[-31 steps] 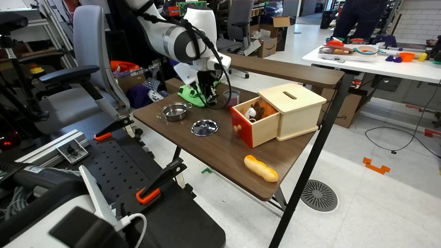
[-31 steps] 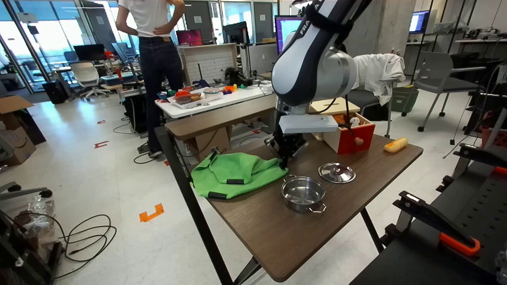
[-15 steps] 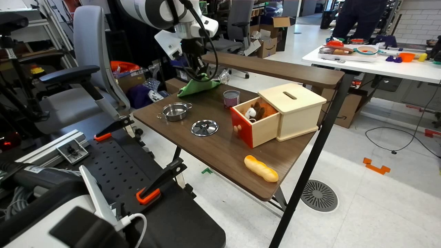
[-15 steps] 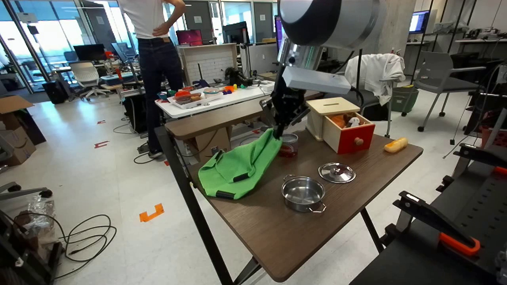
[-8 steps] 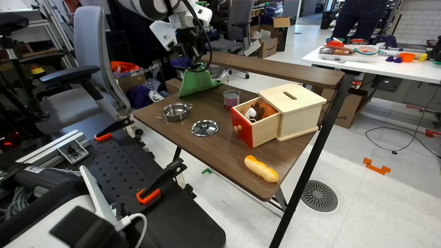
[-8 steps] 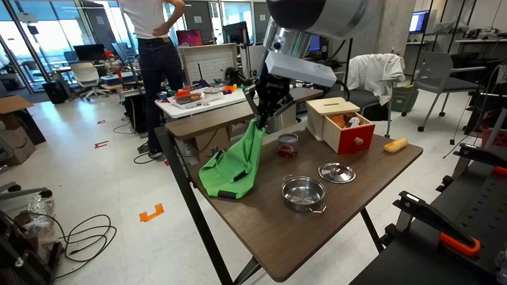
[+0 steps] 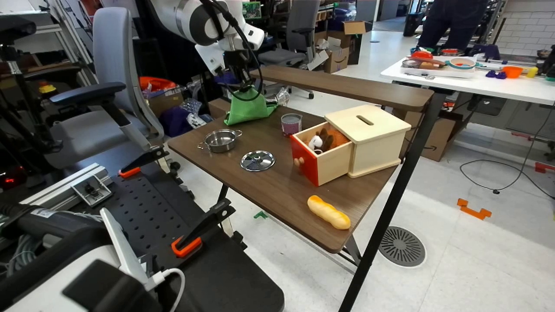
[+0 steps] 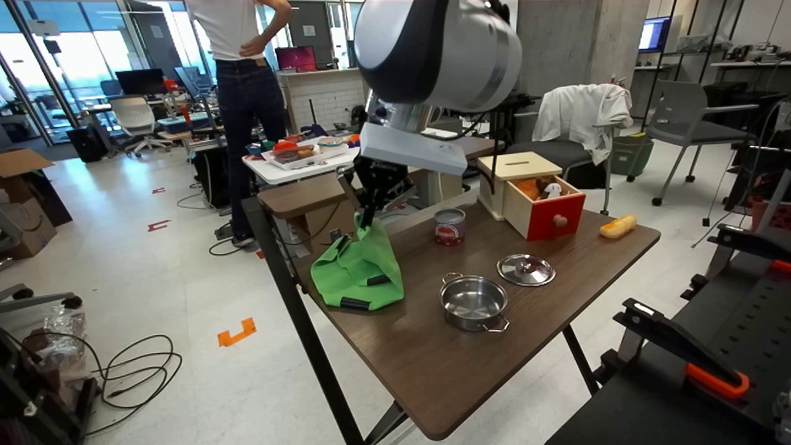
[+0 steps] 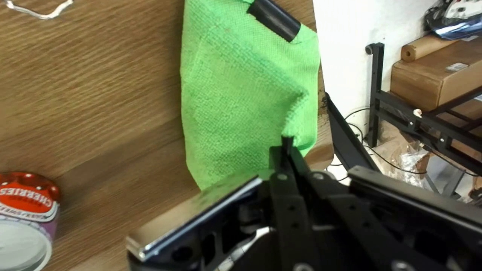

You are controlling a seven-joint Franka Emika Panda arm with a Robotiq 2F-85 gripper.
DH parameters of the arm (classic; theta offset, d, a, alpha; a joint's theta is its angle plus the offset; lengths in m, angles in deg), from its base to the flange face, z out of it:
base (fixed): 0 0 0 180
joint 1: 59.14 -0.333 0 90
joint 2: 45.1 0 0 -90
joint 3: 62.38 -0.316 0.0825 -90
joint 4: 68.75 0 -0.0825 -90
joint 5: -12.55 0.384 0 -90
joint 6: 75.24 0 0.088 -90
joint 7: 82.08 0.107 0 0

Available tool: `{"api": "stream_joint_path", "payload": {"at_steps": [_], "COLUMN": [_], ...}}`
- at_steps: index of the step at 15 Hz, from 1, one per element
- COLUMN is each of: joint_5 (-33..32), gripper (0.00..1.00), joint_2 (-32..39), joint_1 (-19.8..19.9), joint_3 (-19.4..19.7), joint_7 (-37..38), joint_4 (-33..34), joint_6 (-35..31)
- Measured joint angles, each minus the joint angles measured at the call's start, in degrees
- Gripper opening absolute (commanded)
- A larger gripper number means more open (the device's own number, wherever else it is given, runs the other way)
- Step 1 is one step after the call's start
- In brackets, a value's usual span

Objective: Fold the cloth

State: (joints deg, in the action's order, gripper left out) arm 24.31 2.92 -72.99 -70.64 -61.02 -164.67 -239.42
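We see the end effector (image 9: 287, 147) with its fingers brought together on a small pinch of the green cloth (image 8: 355, 275) (whether a corner or a fold, we cannot tell). In both exterior views that part stands up in a peak, while the lower cloth rests on the tabletop (image 8: 445, 371), near its edge. A labelled can (image 8: 449, 227) and a metal pot (image 8: 473, 304) stand near the cloth, and we find a shiny round lid (image 8: 526, 271) lying just beside the pot.
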Motion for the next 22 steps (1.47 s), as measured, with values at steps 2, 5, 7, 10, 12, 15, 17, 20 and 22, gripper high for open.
{"api": "stream_joint_path", "payload": {"at_steps": [2, 5, 7, 10, 12, 15, 17, 20, 22], "joint_5": [0.00, -0.02, -0.02, -0.07, -0.11, -0.21, -0.21, -0.31, -0.44], "gripper": [0.01, 0.01, 0.01, 0.01, 0.29, 0.51, 0.66, 0.87, 0.99], "joint_2": [3.84, 9.21, 12.84, 17.86, 20.72, 24.14, 25.23, 25.54, 25.53], "joint_1": [-1.61, -4.00, -5.35, -6.63, -7.03, -7.58, -7.73, -7.78, -7.87], "joint_3": [0.61, 1.72, 2.52, 3.71, 4.42, 5.58, 5.83, 6.20, 6.81], "joint_7": [0.75, 1.67, 2.15, 2.69, 2.94, 3.34, 3.61, 4.48, 5.16], "joint_4": [4.39, 10.77, 15.24, 21.62, 25.40, 30.16, 32.59, 34.27, 34.69], "joint_6": [0.03, 0.20, 0.77, 1.92, 3.30, 4.98, 6.40, 9.06, 10.31]}}
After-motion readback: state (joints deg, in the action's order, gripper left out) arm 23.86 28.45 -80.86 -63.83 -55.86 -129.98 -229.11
